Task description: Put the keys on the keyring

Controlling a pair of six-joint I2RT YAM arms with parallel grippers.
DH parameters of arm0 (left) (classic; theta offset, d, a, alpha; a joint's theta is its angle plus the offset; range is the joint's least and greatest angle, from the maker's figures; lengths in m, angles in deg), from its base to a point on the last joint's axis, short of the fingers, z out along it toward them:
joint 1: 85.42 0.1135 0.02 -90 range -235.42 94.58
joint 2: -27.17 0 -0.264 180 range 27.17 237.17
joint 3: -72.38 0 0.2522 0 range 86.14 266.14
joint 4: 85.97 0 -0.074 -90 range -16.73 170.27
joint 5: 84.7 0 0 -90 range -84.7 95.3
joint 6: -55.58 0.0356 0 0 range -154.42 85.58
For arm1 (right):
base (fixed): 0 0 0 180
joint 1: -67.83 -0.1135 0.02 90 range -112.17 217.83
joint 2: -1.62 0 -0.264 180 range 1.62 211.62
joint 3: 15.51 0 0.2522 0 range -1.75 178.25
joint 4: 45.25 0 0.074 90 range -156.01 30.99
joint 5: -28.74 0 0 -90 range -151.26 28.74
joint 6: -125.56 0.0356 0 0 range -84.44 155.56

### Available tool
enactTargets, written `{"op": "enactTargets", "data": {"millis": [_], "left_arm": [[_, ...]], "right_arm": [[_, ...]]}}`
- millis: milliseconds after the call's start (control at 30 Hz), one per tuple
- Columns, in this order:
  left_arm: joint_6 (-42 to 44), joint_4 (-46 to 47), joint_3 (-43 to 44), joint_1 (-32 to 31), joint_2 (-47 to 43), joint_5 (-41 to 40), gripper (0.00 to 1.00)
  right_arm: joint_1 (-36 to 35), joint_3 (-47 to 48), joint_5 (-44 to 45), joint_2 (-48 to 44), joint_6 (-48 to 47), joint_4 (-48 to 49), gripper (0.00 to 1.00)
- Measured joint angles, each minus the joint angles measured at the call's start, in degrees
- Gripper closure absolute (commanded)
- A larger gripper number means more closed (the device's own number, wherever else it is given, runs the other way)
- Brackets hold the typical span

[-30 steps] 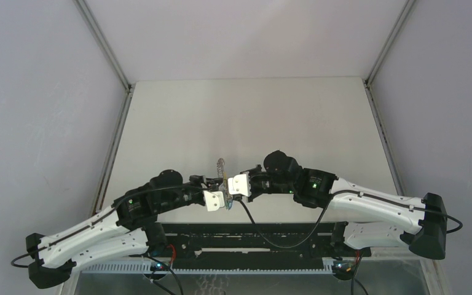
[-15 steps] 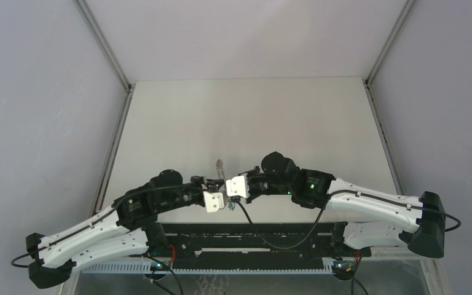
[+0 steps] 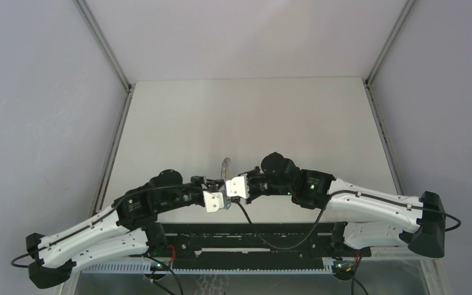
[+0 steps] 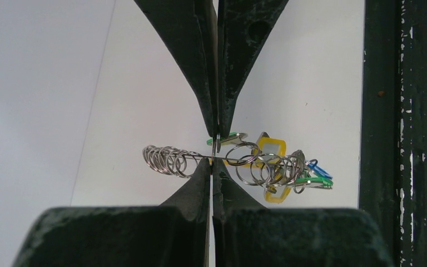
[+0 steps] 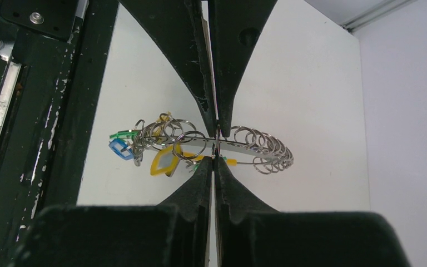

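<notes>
Left gripper (image 4: pixel 212 166) is clenched on the keyring (image 4: pixel 167 160), pinching the thin silver wire mid-span. Right gripper (image 5: pixel 214 162) is clenched on the same loop from the opposite side, so the two sets of tips are almost nose to nose. Both have stayed clamped over the last second.

The keyring hangs off the table (image 3: pixel 252 117), strung between the two pincers. A coil of small rings sticks out on the far side of the grip. On the side towards the black rail (image 4: pixel 400 111) sits a tangled cluster of rings with the yellow band (image 4: pixel 272 147). The green key (image 4: pixel 311 181) and blue key (image 4: pixel 318 168) are at the outer end of that cluster. I can't tell whether they're actually threaded on.

Change since a second ago, top view: the ring coil poking up past the grippers looked darker. Now it's about as tall, but brighter and tipped slightly right. The right wrist has nudged a touch left, and the left arm has barely moved.
</notes>
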Motion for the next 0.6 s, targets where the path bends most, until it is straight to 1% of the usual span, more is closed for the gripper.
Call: {"op": "enactTargets", "data": {"millis": [600], "left_arm": [[0.0,1.5,0.0,0.0,0.0,-1.3,1.00]], "right_arm": [[-0.3,0.0,1.7,-3.1,0.7,-0.6,1.00]]}}
